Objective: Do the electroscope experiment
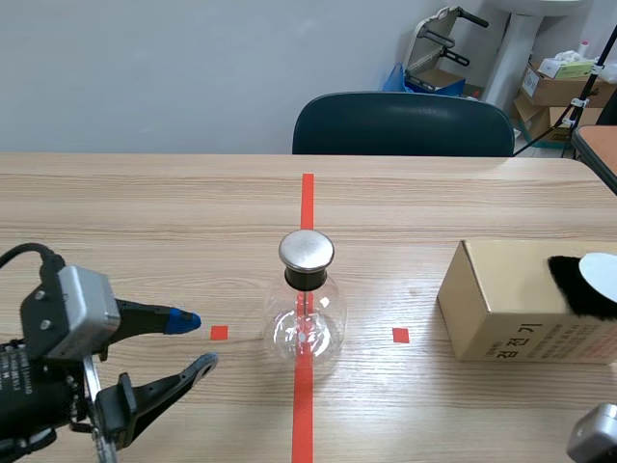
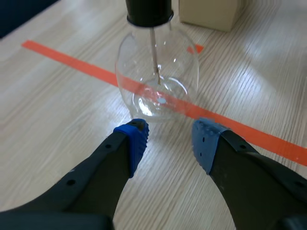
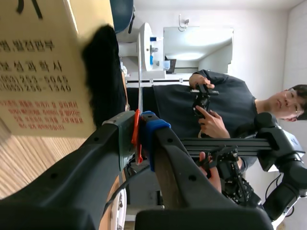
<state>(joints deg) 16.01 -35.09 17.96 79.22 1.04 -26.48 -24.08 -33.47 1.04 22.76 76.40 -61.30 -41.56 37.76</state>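
Observation:
The electroscope, a clear round flask [image 1: 306, 323] with a black neck and a metal cap [image 1: 307, 250], stands on the red tape line at the table's middle. My left gripper [image 1: 196, 342] is open at its left, pointing at it. In the left wrist view the flask [image 2: 158, 72] stands just ahead of the open left gripper [image 2: 171, 141]. My right gripper [image 3: 140, 122] is shut on a thin flat strip [image 3: 139, 62], red at the grip and white farther out, beside black fur [image 3: 103, 72] on a cardboard box [image 3: 38, 67].
The cardboard box [image 1: 501, 309] stands at the right with the black fur [image 1: 578, 285] on top. Only a grey part of the right arm [image 1: 596, 436] shows. A dark chair [image 1: 403, 123] stands across the table. A person [image 3: 225, 103] is behind.

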